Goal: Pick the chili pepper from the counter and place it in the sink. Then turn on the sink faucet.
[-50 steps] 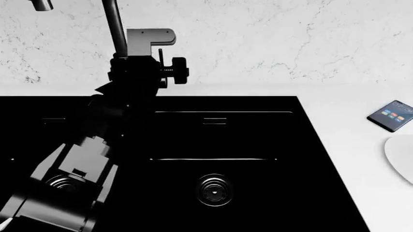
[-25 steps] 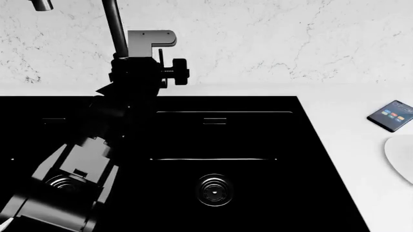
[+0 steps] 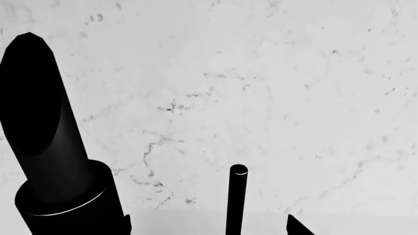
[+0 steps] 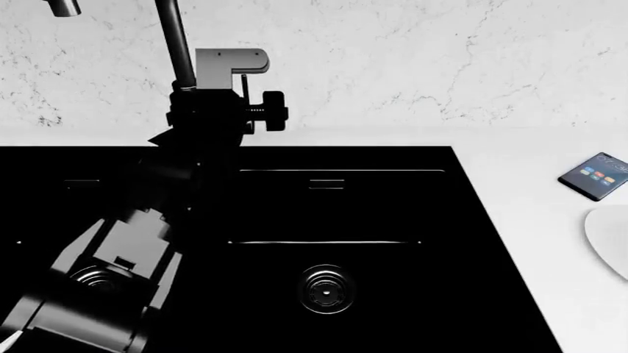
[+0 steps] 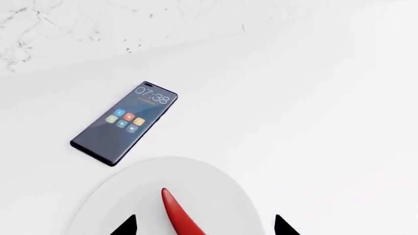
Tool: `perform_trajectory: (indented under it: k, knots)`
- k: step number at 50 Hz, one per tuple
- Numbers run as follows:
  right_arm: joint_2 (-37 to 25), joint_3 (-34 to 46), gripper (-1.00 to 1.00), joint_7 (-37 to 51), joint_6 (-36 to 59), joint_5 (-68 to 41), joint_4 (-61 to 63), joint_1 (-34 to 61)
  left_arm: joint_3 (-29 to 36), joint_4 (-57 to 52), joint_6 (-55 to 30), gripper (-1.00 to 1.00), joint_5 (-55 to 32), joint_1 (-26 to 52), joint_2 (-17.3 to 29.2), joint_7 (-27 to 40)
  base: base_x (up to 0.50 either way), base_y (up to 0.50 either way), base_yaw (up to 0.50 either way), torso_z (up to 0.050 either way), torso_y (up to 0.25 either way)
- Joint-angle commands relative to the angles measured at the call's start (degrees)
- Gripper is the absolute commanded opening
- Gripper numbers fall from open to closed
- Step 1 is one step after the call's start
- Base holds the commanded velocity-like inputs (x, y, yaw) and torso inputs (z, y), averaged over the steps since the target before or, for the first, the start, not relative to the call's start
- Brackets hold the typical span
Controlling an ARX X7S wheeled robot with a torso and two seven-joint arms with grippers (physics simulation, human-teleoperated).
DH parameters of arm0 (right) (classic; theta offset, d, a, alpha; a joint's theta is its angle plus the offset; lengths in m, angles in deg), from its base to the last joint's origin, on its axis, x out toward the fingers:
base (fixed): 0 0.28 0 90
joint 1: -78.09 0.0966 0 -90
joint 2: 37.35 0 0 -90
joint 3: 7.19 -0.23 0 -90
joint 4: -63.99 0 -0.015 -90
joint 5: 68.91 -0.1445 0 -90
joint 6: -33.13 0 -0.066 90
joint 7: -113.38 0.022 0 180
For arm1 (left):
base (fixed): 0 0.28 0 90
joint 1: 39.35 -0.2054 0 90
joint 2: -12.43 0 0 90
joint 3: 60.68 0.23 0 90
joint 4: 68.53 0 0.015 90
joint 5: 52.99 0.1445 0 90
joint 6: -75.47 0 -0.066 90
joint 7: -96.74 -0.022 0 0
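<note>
The chili pepper (image 5: 177, 213), small and glossy red, lies on a white plate (image 5: 124, 196) on the counter (image 5: 313, 88). My right gripper (image 5: 203, 226) hovers over it, open, one dark fingertip on each side of the pepper. The head view shows neither that gripper nor the pepper. The black sink (image 4: 393, 213) fills the head view. Behind it rises the sink faucet (image 4: 175, 44). My left gripper (image 4: 232, 65) is up beside the pipe. In the left wrist view the left gripper (image 3: 209, 226) is open, with the thick faucet pipe (image 3: 46, 137) to one side and a thin dark rod (image 3: 238, 200) between its jaws.
A dark smartphone (image 5: 124, 122) lies on the counter just beyond the plate, also visible as the phone (image 4: 596, 176) in the head view near the plate's edge (image 4: 610, 239). A round drain (image 4: 326, 288) sits in the basin. The marble backsplash (image 4: 442, 59) stands behind.
The left gripper's grey finger has shifted slightly right and lower beside the faucet pipe. Nothing else in the head view has moved.
</note>
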Motion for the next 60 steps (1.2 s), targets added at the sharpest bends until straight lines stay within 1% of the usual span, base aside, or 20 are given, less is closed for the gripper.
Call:
perform_trajectory:
  k: [1, 9, 15, 19, 33, 50, 60]
  knots:
    - [0.74, -1.59, 1.0, -0.72, 0.27, 1.21, 0.19, 0.11, -1.28, -0.32, -0.35, 1.0, 0.09, 0.2, -1.24, -1.46, 0.0, 0.0, 0.0, 0.0, 0.0]
    - [3.44, -1.18, 1.0, -3.32, -1.51, 1.66, -3.0, -0.93, -1.11, 1.32, 0.57, 1.0, 0.14, 0.62, -1.47, -1.98, 0.0, 0.0, 0.0, 0.0, 0.0]
    - [6.97, 0.04, 1.0, -4.31, -0.08, 5.16, -5.78, -1.69, -0.93, 2.23, 1.35, 1.0, 0.17, 0.41, -1.62, -2.29, 0.0, 0.0, 0.0, 0.0, 0.0]
    - [7.76, 0.8, 1.0, -4.93, -0.62, 5.78, -6.7, -2.89, -0.89, 2.7, 1.59, 1.0, 0.1, 0.66, -1.67, -2.47, 0.0, 0.0, 0.0, 0.0, 0.0]
    - [8.03, 1.43, 1.0, -5.8, -2.39, 4.7, -9.39, -5.11, -0.49, 1.77, 1.32, 1.0, -0.28, 0.25, -1.4, -1.87, 0.0, 0.0, 0.0, 0.0, 0.0]
    - [11.45, 2.18, 1.0, -7.37, -2.05, 5.39, -13.34, -6.38, -0.16, 2.47, 1.89, 1.0, -0.5, 0.41, -1.42, -1.97, 0.0, 0.0, 0.0, 0.0, 0.0]
    - [12.35, 2.58, 1.0, -7.88, -2.48, 5.13, -14.72, -7.66, -0.02, 1.84, 1.6, 1.0, -0.91, 0.33, -1.17, -1.76, 0.0, 0.0, 0.0, 0.0, 0.0]
